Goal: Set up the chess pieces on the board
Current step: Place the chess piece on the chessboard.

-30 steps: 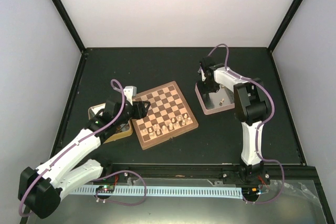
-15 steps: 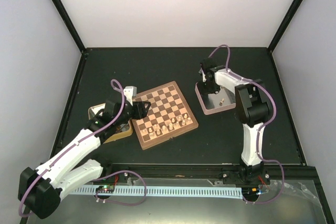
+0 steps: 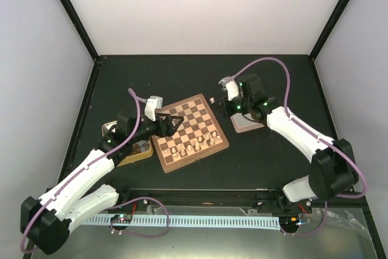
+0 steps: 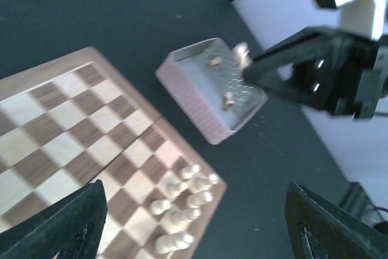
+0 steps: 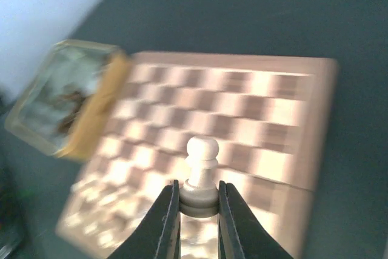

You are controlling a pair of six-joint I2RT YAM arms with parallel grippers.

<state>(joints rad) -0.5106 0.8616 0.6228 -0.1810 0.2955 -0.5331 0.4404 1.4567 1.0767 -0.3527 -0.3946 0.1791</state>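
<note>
Right tool [image 5: 199, 207] pinched shut on base of pale pawn [image 5: 200, 174], tipped over, held in air by far right corner of board [image 3: 191, 113]. Left tool [image 4: 195, 187] spread wide, gripping nothing, low over board's left side and hiding that edge from above. Cluster of pale chessmen [image 4: 182, 210] standing on squares along near right edge. Pink tray [image 4: 200, 116] on worktop [image 3: 182, 77] just beside board's right side, few small pieces inside. Gold tray [image 5: 66, 104] at board's left, contents blurred, partly under left arm.

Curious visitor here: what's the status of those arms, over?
Right gripper shut on pale pawn, near board. Left gripper open, empty, over board. Nothing between pawn and board.
</note>
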